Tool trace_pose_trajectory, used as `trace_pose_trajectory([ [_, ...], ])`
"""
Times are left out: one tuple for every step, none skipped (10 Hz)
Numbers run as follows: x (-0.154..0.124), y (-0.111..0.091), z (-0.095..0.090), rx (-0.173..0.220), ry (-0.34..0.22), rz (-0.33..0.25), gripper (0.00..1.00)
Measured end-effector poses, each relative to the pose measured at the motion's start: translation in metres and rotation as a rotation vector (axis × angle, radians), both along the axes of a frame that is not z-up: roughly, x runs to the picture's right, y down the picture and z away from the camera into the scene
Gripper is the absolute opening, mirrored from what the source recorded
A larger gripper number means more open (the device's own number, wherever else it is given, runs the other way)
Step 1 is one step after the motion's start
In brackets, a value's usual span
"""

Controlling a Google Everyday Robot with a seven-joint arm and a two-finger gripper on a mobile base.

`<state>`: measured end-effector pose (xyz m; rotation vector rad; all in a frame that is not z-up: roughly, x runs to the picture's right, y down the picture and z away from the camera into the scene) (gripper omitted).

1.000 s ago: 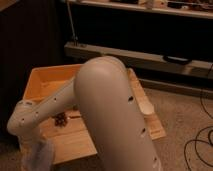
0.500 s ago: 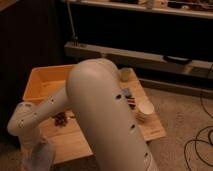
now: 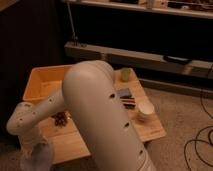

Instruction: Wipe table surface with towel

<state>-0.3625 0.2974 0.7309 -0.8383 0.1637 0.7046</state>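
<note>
Pincer (image 3: 36,156) hangs off the bench's near-left corner, low, beside the edge rather than over the top. Fairly wide, and closing; holding or not: cannot tell. The pale grey bulk there may be the towel bunched around it, or only the pincer's own body. No towel shows plainly anywhere on the bench (image 3: 67,141). The arm (image 3: 102,120) crosses the bench's near half and hides much of its middle.

On the bench, left of centre: a dark clump (image 3: 61,119), just beside the arm. Towards the bench's right edge: a white cup (image 3: 145,111), with dark packets (image 3: 126,96) behind it. At the far edge: a green cup (image 3: 125,74). A wooden tray (image 3: 42,82) fills the far-left part.

Judgement: the step in hand looks like lowering the open pincer to grasp the cloth. To wipe well after that:
- lift clear of the near edge first
- set down flat on the bare near-left boards
- press lightly and sweep in short passes along the near strip
- stop short of the clump and the cup, or they may get pushed off
</note>
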Motion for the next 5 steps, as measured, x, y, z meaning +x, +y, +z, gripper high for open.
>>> trace_pose_trajectory([
  [0.002,0.001,0.002,0.000,0.020,0.000,0.41],
  [0.004,0.002,0.005,0.005,0.054,-0.003,0.30],
  [0.008,0.005,0.008,0.016,0.107,-0.002,0.19],
  [0.010,0.005,0.009,0.019,0.132,0.006,0.10],
  [0.014,0.004,0.011,0.021,0.152,0.009,0.03],
])
